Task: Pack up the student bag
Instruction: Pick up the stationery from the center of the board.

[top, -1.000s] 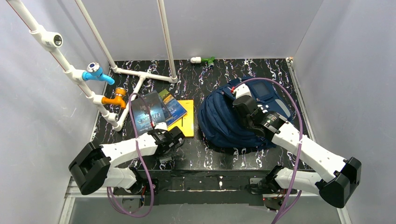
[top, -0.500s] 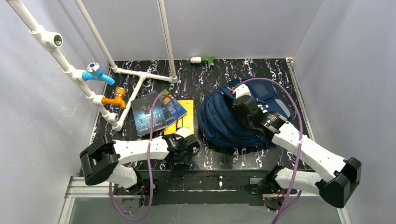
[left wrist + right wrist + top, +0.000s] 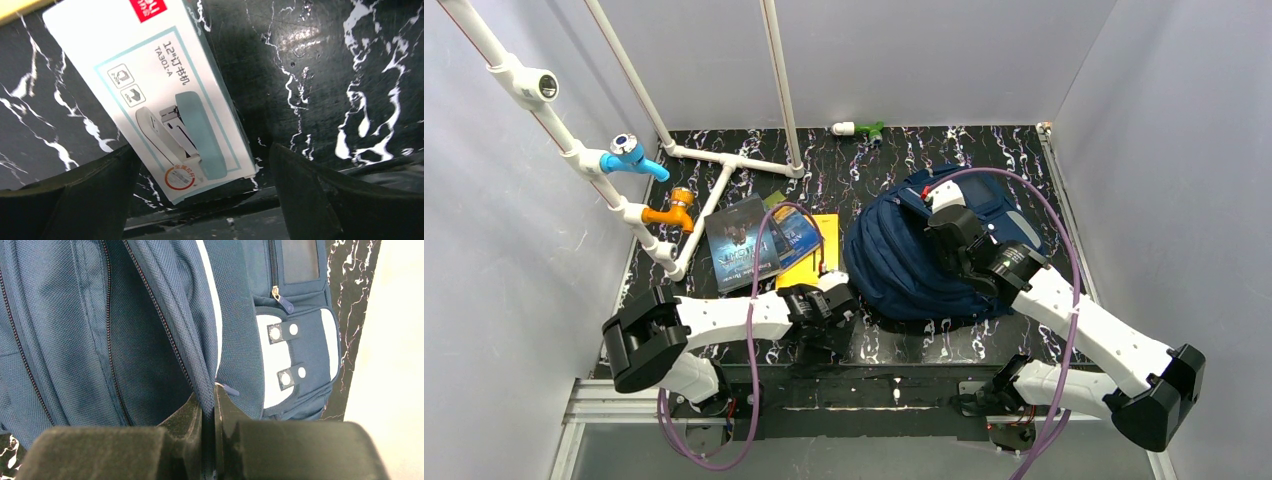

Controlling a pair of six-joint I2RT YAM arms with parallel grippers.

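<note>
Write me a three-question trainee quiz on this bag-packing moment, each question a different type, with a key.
1. True or false: the right gripper is shut on a fold of the student bag fabric.
2. Multiple choice: the white box lying between the left gripper open fingers pictures a: A) stapler B) calculator C) tape dispenser.
3. Fill in: seen from the top camera, the yellow book lies on the robot's ___ side of the bag.

Key: 1 true; 2 A; 3 left.
</note>
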